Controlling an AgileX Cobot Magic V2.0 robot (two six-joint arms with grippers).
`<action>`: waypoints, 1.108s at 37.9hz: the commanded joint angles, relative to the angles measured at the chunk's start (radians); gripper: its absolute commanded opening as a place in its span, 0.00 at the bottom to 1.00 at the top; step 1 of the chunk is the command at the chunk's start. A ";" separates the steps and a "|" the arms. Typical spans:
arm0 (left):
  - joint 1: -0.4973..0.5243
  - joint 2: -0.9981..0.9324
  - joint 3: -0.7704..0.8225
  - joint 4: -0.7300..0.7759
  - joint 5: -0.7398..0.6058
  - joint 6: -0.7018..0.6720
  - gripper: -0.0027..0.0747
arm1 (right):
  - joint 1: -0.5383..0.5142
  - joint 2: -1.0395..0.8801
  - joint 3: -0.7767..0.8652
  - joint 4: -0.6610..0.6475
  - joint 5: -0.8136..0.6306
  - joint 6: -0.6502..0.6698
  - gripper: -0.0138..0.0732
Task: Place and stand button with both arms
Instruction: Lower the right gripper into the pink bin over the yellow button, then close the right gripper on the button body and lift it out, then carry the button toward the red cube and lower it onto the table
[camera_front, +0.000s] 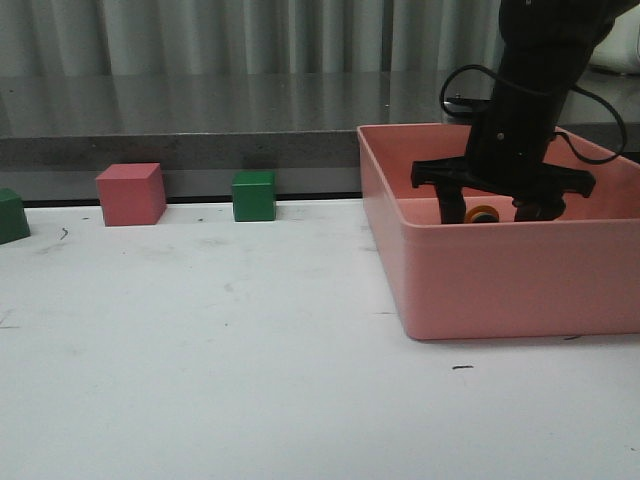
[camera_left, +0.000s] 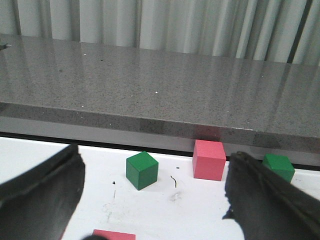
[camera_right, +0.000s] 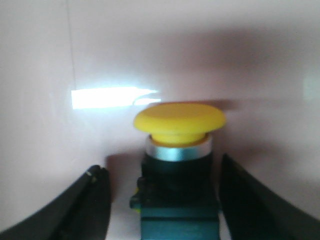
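Note:
The button (camera_right: 179, 150), with a yellow mushroom cap, a silver collar and a dark body, lies on the floor of the pink bin (camera_front: 500, 285). In the front view only a bit of its yellow cap (camera_front: 483, 213) shows over the bin wall. My right gripper (camera_front: 491, 212) reaches down into the bin. Its open fingers stand either side of the button's body (camera_right: 170, 205), with a gap on one side and the other finger close to the body. My left gripper (camera_left: 155, 200) is open and empty above the white table; it is out of the front view.
A pink cube (camera_front: 130, 194) and a green cube (camera_front: 254, 195) stand at the table's back edge, and another green cube (camera_front: 10, 215) at the far left. The left wrist view shows a green cube (camera_left: 142, 170), a pink cube (camera_left: 209, 159) and a second green cube (camera_left: 278, 166). A grey ledge runs behind.

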 joint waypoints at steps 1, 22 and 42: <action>-0.001 0.011 -0.035 0.000 -0.084 -0.004 0.74 | -0.011 -0.064 -0.045 0.003 -0.003 -0.001 0.51; -0.001 0.011 -0.035 0.000 -0.084 -0.004 0.74 | 0.029 -0.255 -0.065 0.003 0.008 -0.001 0.48; -0.001 0.011 -0.035 0.000 -0.084 -0.004 0.74 | 0.394 -0.196 -0.370 0.003 0.145 -0.054 0.48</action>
